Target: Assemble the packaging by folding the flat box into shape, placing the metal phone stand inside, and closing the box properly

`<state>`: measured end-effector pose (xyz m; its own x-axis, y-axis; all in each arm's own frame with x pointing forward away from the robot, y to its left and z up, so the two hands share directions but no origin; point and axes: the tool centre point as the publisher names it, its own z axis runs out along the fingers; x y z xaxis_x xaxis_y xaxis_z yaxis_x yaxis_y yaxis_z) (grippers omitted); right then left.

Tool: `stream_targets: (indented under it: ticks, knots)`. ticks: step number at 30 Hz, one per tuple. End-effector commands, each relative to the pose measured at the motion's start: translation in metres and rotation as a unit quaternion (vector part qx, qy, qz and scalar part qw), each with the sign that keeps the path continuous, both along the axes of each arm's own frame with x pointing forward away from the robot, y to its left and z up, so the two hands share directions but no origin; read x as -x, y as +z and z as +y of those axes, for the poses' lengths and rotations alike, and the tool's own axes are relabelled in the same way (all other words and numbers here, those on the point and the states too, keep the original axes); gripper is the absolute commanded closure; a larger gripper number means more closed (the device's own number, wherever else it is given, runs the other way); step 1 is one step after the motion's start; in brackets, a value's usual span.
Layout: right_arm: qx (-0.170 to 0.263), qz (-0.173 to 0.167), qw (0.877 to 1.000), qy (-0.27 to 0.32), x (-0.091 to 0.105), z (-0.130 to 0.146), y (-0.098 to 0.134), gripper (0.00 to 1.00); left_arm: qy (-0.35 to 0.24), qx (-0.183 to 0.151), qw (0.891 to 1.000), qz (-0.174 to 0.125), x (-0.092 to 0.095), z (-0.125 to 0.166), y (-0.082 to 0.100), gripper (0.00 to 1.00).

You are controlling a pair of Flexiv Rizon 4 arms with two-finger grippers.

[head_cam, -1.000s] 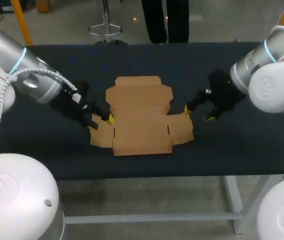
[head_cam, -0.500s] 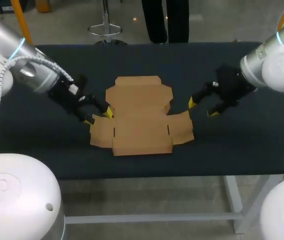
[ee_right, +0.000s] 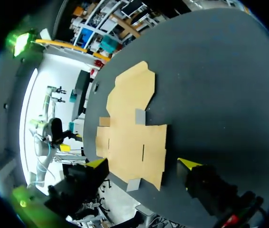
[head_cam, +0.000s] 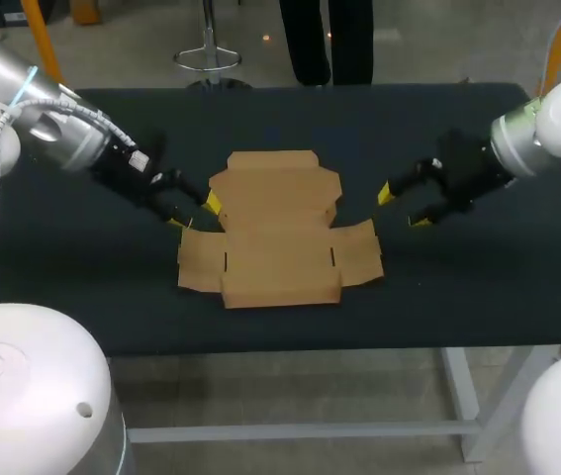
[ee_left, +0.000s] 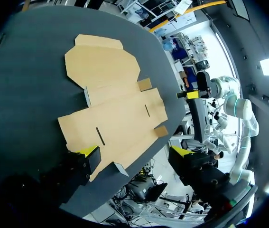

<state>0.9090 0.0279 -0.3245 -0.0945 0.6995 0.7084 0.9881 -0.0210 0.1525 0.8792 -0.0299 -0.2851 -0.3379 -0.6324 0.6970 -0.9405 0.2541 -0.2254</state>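
Observation:
A flat, unfolded brown cardboard box (head_cam: 278, 233) lies in the middle of the dark table, with its side flaps spread out. My left gripper (head_cam: 190, 211) hovers open just off the box's left edge, touching nothing. My right gripper (head_cam: 403, 206) stands open a little off the box's right flap, also with nothing in it. In the left wrist view the box (ee_left: 110, 104) lies ahead of my open left gripper (ee_left: 135, 152). In the right wrist view the box (ee_right: 132, 128) lies ahead of my open right gripper (ee_right: 143, 164). No metal phone stand shows in any view.
The dark table (head_cam: 359, 129) stretches well behind the box and to both sides. Its front edge runs close below the box's near flap.
Both arms have drawn back outward from the box's side flaps. The left gripper left the left flap and opened wider. The box lies as before.

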Motion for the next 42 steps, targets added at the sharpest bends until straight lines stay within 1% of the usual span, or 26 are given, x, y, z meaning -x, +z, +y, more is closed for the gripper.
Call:
stream_targets:
  ticks: [1, 2, 6, 11, 13, 14, 15, 16, 27, 28, 31, 34, 38, 42]
  knots:
    - [-0.178, 0.002, 0.983, 0.043, -0.026, 0.007, -0.012, 0.0, -0.024, 0.021, 0.999, 0.017, -0.028, 0.005, -0.002, 0.0]
    - [-0.185, 0.0, 0.982, 0.046, -0.03, 0.009, -0.013, 0.0, -0.025, 0.022, 0.999, 0.017, -0.032, 0.006, -0.001, 0.0]
    - [-0.184, -0.013, 0.982, 0.041, -0.047, 0.017, -0.018, 0.0, -0.026, 0.027, 0.999, 0.017, -0.045, 0.009, 0.001, 0.0]
    - [-0.185, -0.015, 0.982, 0.037, -0.065, 0.025, -0.023, 0.0, -0.028, 0.038, 0.999, 0.022, -0.062, 0.016, 0.002, 0.0]
    - [-0.184, -0.012, 0.982, 0.037, -0.071, 0.029, -0.027, 0.0, -0.025, 0.042, 0.999, 0.019, -0.067, 0.019, 0.001, 0.0]
    - [-0.184, -0.005, 0.982, 0.043, -0.075, 0.032, -0.029, 0.0, -0.027, 0.047, 0.998, 0.02, -0.072, 0.021, 0.001, 0.0]
    - [-0.184, 0.005, 0.982, 0.046, -0.079, 0.034, -0.032, 0.0, -0.026, 0.049, 0.998, 0.022, -0.076, 0.023, 0.002, 0.0]
    - [-0.184, 0.005, 0.982, 0.046, -0.079, 0.034, -0.032, 0.0, -0.03, 0.052, 0.998, 0.029, -0.079, 0.024, 0.003, 0.0]
    - [-0.184, 0.005, 0.982, 0.046, -0.079, 0.034, -0.032, 0.0, -0.03, 0.052, 0.998, 0.029, -0.079, 0.024, 0.003, 0.0]
    - [-0.184, 0.005, 0.982, 0.046, -0.079, 0.034, -0.032, 0.0, -0.038, 0.062, 0.997, 0.032, -0.08, 0.024, 0.002, 0.0]
    - [-0.172, -0.002, 0.984, 0.054, -0.084, 0.044, -0.035, 0.0, -0.042, 0.06, 0.997, 0.027, -0.082, 0.02, 0.006, 0.0]
    - [-0.148, -0.01, 0.988, 0.04, -0.091, 0.051, -0.038, 0.0, -0.037, 0.043, 0.998, 0.023, -0.083, 0.016, 0.009, 0.0]
    - [-0.14, -0.022, 0.99, 0.02, -0.099, 0.058, -0.042, 0.0, -0.031, 0.041, 0.998, 0.021, -0.086, 0.016, 0.01, 0.0]
    - [-0.137, -0.03, 0.99, 0.015, -0.105, 0.062, -0.046, 0.0, -0.029, 0.042, 0.998, 0.022, -0.086, 0.017, 0.01, 0.0]
